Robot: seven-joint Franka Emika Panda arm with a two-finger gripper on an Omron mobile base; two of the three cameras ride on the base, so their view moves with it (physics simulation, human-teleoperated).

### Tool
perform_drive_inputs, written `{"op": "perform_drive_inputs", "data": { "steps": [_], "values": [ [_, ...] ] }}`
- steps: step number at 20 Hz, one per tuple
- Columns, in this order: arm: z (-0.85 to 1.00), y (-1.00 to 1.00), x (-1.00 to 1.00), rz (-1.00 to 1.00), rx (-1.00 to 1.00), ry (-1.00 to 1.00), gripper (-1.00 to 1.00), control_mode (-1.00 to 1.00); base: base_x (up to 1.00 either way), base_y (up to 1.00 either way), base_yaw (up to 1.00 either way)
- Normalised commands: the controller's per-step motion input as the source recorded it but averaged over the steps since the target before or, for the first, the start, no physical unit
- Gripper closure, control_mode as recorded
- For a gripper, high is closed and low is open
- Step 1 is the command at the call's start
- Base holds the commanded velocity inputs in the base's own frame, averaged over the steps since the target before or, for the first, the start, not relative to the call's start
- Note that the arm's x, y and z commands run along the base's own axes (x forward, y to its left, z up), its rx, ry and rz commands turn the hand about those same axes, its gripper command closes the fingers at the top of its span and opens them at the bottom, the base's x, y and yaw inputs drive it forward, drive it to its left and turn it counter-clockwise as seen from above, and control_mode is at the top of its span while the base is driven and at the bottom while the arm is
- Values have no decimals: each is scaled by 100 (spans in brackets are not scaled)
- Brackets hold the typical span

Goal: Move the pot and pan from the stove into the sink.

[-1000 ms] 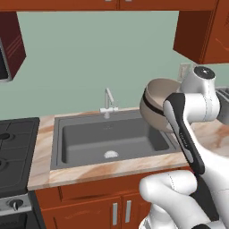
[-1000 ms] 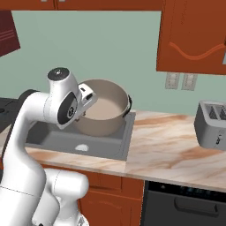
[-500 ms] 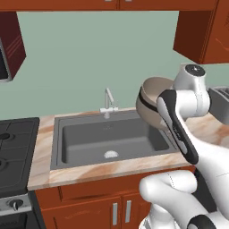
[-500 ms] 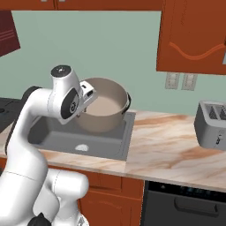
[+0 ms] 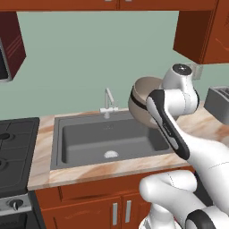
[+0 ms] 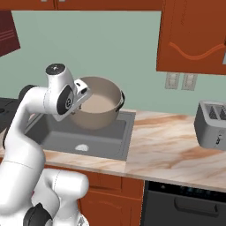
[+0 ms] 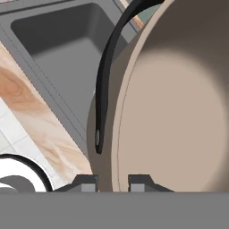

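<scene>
My gripper (image 7: 112,181) is shut on the rim of the beige pot (image 6: 99,108), its fingertips either side of the wall. The pot (image 5: 143,91) hangs tilted in the air over the right part of the grey sink (image 5: 89,138), clear of the basin floor. Seen from the hand, the pot's pale inside (image 7: 179,112) takes up the right side, a thin dark curved strip runs along its outer wall, and the sink (image 7: 58,40) lies beyond at the upper left. The gripper (image 6: 84,95) sits at the pot's left rim. The black stove (image 5: 13,152) is at the far left. The pan is out of view.
A small silver faucet (image 5: 108,100) stands behind the sink. A grey toaster (image 6: 212,126) sits on the marble counter (image 6: 167,145) to the right. Red-brown cabinets (image 6: 194,35) hang above.
The arm has carried the pot a little to the left, further over the sink basin. The grip on the pot has stayed the same.
</scene>
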Motion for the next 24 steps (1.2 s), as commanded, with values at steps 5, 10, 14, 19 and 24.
{"op": "perform_drive_inputs", "data": {
  "steps": [5,10,14,19,24],
  "values": [
    [-6,26,17,0,0,0,100,-100,0,0,0],
    [-4,12,3,1,0,0,100,-100,0,0,0],
    [0,0,0,0,0,0,100,-100,0,0,0],
    [-30,0,0,0,1,0,100,-100,0,0,0],
    [-31,0,0,2,3,0,100,-100,0,0,0]
  ]
}}
